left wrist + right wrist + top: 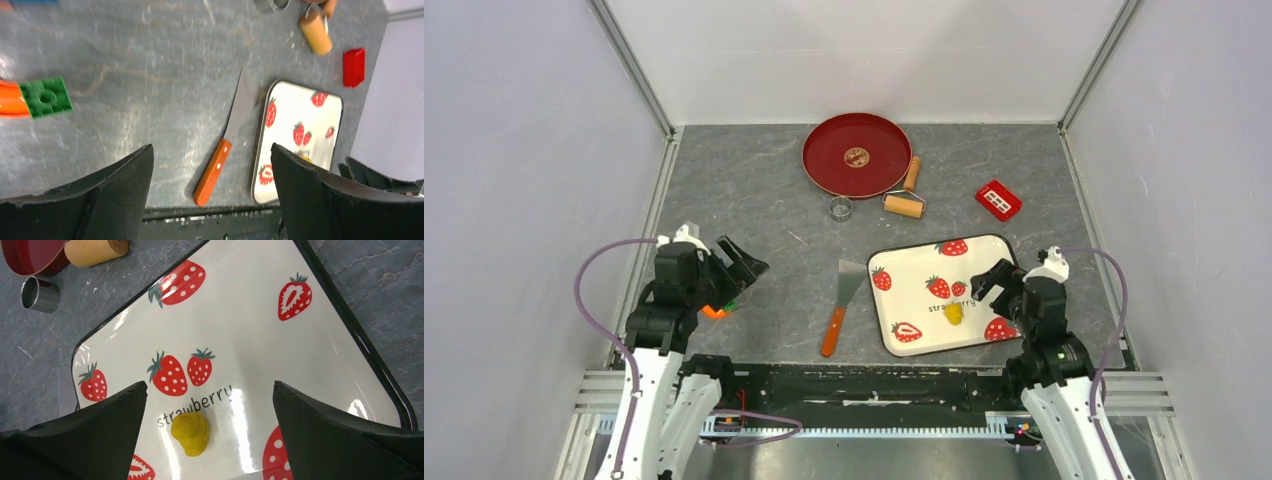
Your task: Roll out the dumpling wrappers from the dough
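A yellow lump of dough (953, 313) (190, 433) lies on the strawberry-print tray (914, 290) (250, 340) by its printed word. My right gripper (990, 284) (210, 385) hovers open just above it, the lump below and between the jaws, untouched. A wooden roller (905, 205) (95, 250) rests beside the red plate (829, 150), where a small round emblem is printed at the centre. My left gripper (745, 264) (212, 150) stands open and empty over the left of the table.
An orange-handled spatula (839, 305) (212, 172) lies just left of the tray. A metal ring cutter (841, 208) (40, 294) stands near the plate. A red block (998, 199) (353, 66) is at the back right. A green and orange block (45, 97) sits under the left arm.
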### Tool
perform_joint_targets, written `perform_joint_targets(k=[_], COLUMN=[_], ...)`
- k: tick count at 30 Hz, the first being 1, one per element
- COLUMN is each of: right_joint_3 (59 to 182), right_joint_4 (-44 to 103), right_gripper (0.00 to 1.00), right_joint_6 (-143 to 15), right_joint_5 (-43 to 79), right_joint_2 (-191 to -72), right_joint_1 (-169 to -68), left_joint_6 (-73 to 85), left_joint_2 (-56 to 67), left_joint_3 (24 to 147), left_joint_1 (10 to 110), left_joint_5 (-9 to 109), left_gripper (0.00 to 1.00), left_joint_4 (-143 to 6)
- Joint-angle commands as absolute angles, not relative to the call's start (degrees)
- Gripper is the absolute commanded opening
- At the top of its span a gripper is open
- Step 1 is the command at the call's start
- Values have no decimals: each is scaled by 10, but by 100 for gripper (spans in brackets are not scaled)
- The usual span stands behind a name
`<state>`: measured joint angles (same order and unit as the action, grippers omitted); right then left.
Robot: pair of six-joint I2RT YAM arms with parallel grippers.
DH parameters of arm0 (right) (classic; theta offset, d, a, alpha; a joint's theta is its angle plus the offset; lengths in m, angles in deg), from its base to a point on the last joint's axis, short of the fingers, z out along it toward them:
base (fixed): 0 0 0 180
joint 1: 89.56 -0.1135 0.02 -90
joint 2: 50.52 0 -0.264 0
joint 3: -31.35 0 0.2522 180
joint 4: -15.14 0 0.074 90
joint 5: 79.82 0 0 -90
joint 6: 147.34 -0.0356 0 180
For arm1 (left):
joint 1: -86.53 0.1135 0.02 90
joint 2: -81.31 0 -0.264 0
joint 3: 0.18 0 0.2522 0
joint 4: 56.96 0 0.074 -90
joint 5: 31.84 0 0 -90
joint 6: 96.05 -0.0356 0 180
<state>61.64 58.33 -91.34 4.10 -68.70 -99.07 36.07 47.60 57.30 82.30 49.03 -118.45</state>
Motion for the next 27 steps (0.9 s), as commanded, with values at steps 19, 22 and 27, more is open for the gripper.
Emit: perform_joint_targets(k=[19, 22, 27], right_joint_3=[777, 758, 746], right_joint_4=[760, 732, 744], right_gripper=[98, 98, 98], right_joint_6=[-829, -820, -813], right_joint_5=[178, 199, 175], right_joint_2=[-808, -792, -781], right_joint_1=[-991, -992, -991], left_joint_6=[318, 301, 266], left_joint_2=[403, 397, 364], left_joint_3=[510, 514, 536], left_joint_1=[825, 825, 823], left_joint_5=[247, 233, 175], left_gripper=[92, 90, 88], left_joint_4=[-1148, -1147, -1147])
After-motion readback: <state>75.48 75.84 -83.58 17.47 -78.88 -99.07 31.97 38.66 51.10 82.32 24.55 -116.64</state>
